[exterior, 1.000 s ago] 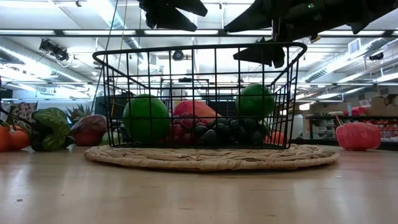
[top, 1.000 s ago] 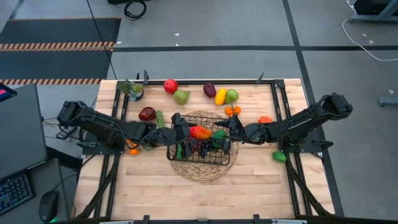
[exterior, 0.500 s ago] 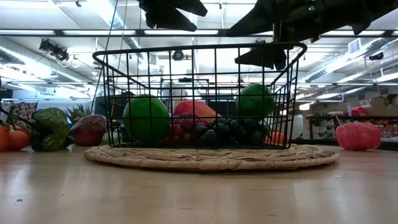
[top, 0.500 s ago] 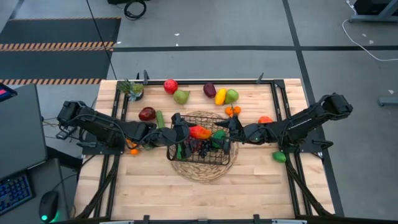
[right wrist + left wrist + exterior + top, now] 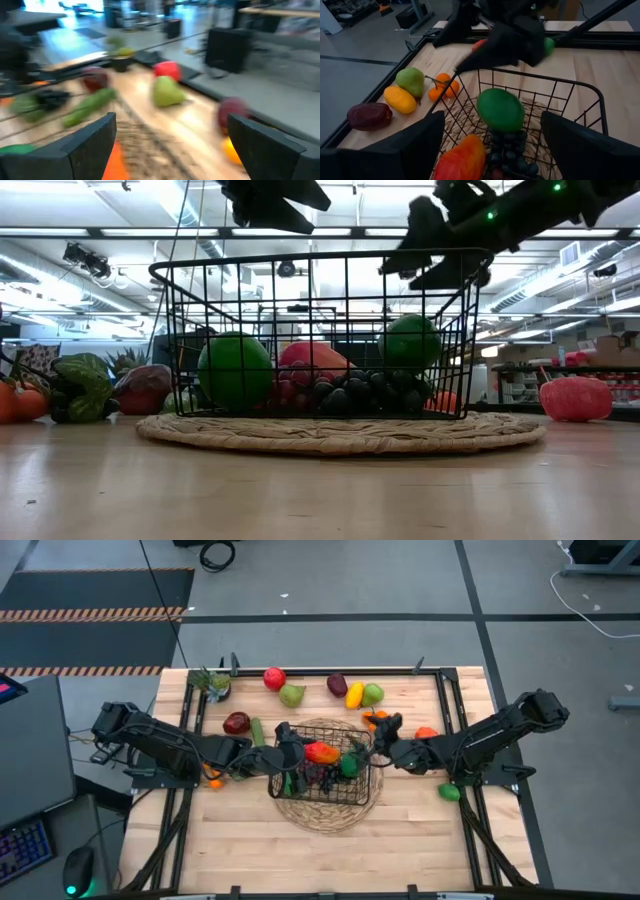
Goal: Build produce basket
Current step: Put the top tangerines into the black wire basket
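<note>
The black wire-mesh basket (image 5: 322, 772) sits on a round woven mat (image 5: 325, 812) mid-counter, holding two green round fruits (image 5: 500, 109), dark grapes (image 5: 345, 393) and a red-orange mango (image 5: 322, 752). The right tool (image 5: 386, 732) hangs just above the basket's right rim, fingers spread, holding nothing. The left tool (image 5: 285, 747) hovers over the left rim, fingers parted and empty.

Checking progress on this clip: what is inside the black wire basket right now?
The basket holds two green fruits, a red-orange mango and dark grapes. It sits on a round woven mat. Anything beneath the grapes is covered.
</note>
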Robot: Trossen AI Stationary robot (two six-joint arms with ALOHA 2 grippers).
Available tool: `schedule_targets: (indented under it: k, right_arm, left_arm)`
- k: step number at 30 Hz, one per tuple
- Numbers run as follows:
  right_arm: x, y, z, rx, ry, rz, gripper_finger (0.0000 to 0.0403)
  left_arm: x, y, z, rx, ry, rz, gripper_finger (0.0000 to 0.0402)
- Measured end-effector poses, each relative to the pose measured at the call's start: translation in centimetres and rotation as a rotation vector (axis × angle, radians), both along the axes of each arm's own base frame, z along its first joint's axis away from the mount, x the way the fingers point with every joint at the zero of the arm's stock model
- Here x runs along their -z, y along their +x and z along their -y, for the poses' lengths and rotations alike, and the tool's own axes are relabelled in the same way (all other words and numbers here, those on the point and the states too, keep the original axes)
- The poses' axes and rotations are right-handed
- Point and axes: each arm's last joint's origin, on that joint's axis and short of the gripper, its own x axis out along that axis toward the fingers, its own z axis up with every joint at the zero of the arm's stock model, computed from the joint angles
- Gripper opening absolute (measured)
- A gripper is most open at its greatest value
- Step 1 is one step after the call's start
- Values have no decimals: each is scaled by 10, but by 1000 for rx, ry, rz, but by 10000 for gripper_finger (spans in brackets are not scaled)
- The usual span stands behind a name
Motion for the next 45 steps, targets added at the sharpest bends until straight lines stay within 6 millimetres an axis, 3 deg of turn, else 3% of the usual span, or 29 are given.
schedule_targets:
  k: [7, 15, 20, 37, 41, 45]
  right_arm:
    - [-6, -15, 21, 180, -31, -49, 363]
    - [3, -35, 91, 219, 235, -154, 359]
    - [20, -42, 114, 231, 378, -248, 359]
    - [95, -23, 125, 225, 544, -519, 346]
    - [95, -24, 125, 221, 533, -541, 324]
    - [86, -27, 124, 215, 512, -528, 261]
  left_arm:
    - [0, -1, 3, 1, -21, 2, 336]
    - [0, -1, 3, -10, -43, 10, 336]
    - [0, -1, 3, -10, -43, 10, 336]
    - [1, -1, 5, -4, -41, 8, 336]
    - [1, -1, 5, -4, -40, 7, 336]
    - [1, -2, 5, -4, -38, 2, 336]
